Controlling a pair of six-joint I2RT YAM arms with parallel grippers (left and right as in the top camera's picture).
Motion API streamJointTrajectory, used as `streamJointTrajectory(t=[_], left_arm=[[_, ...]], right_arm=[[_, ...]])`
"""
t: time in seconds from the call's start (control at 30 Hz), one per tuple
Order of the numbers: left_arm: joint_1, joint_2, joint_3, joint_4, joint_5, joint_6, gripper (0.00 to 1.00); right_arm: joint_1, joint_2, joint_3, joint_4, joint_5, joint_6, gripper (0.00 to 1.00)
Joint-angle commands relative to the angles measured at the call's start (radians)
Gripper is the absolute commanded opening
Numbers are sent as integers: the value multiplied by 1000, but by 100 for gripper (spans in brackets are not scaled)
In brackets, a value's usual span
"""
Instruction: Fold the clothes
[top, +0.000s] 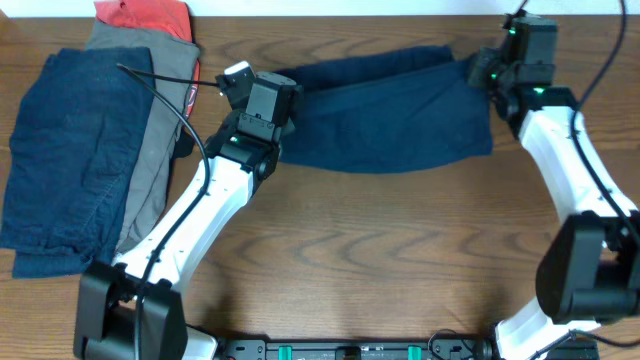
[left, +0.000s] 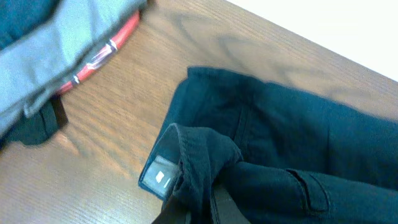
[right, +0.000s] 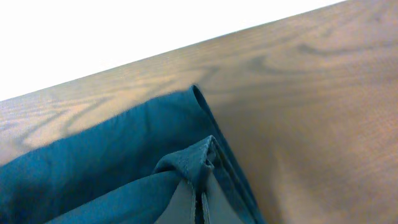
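The navy garment (top: 390, 105) is held up over the wooden table (top: 380, 250) by both grippers just beside the pile of clothes (top: 90, 130), its length running away from that pile; the pile itself is a blue piece, a grey one and a red one overlapping. The left gripper (top: 285, 98) sits at the garment's end nearest the pile, its fingers closed on a bunched fold of the waistband, with a pale label (left: 158, 176) showing beside the bunch; the right gripper (top: 482, 70) is at the end farthest from the pile, its fingers pressed together on a small peak of cloth at the corner.
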Motion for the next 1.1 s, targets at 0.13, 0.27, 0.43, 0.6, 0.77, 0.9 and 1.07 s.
streamJointTrajectory(t=[0.13,0.27,0.43,0.6,0.77,0.9,1.07], left_arm=[[62,97,13,182,-197,26,6],[75,133,13,267,-197,91,6],[74,64,16,269,-196,174,6],[74,-93,16,179,-153,199,6],[73,-254,16,42,-113,198,6],[62,-342,16,-76,-113,198,6],[27,-395,16,-195,-113,198,6]], right_arm=[[46,101,19,174,145,-27,1],[48,103,19,174,145,-26,1],[48,25,20,98,139,-27,1],[45,-137,20,-28,137,-42,1],[45,-303,20,-149,137,-59,1],[45,-391,20,-245,137,-65,1],[45,-457,20,-392,137,-64,1]])
